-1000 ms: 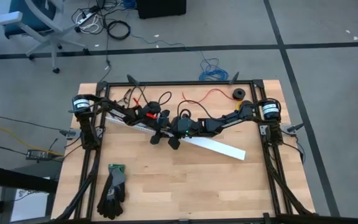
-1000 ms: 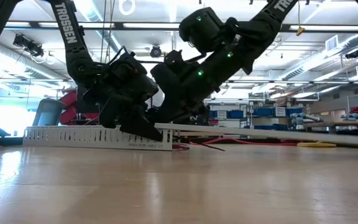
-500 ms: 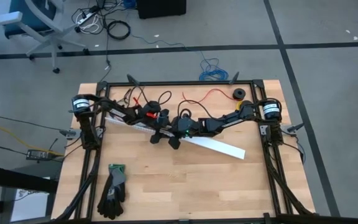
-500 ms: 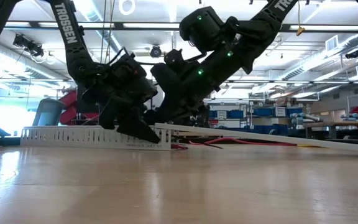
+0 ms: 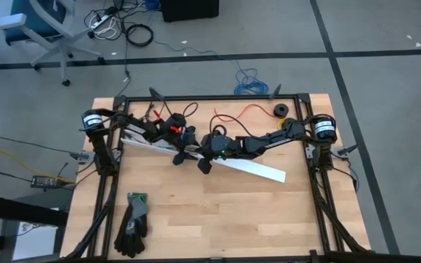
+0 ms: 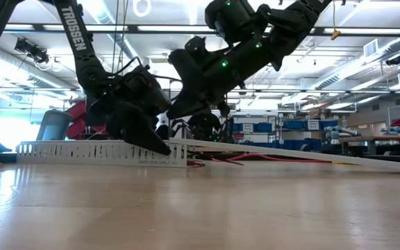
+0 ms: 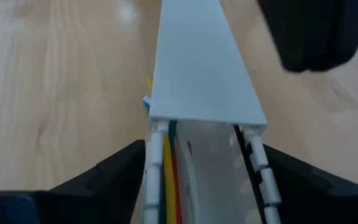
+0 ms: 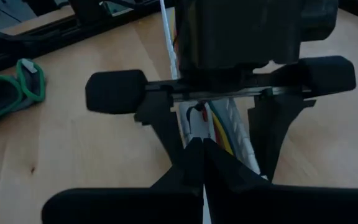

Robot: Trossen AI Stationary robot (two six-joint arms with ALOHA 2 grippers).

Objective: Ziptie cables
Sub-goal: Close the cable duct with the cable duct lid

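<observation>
A: Well, both arms meet over the white slotted cable channel (image 5: pixel 152 145), which lies slantwise across the wooden table (image 5: pixel 218 212). The left gripper (image 5: pixel 180 151) sits astride it, one dark finger on each side, spread wide. In the left wrist view the fingers (image 7: pixel 107 174) flank the channel without clearly pressing on it.

B: And the cables?

A: Inside the channel. The left wrist view shows the cables (image 7: pixel 168 186), yellow, red and green strands, running along the open part of the trough and passing under the flat white cover (image 7: pixel 201 68) that caps the stretch beyond. From above you cannot make them out.

B: What about the right gripper?

A: The right gripper (image 5: pixel 205 162) hangs just beside the left one, over the covered length. Its fingers (image 8: pixel 202 163) are pressed together, tips meeting, and nothing shows between them. Past them, the right wrist view catches the left gripper straddling the channel, with coloured strands visible in the trough.

B: Anything else on the table?

A: A pair of dark gloves with green cuffs (image 5: pixel 133 219) near the front on the left side, well apart from the arms. A single red wire (image 5: pixel 251 111) and a small black roll (image 5: pixel 280 110) lie toward the back edge.
</observation>
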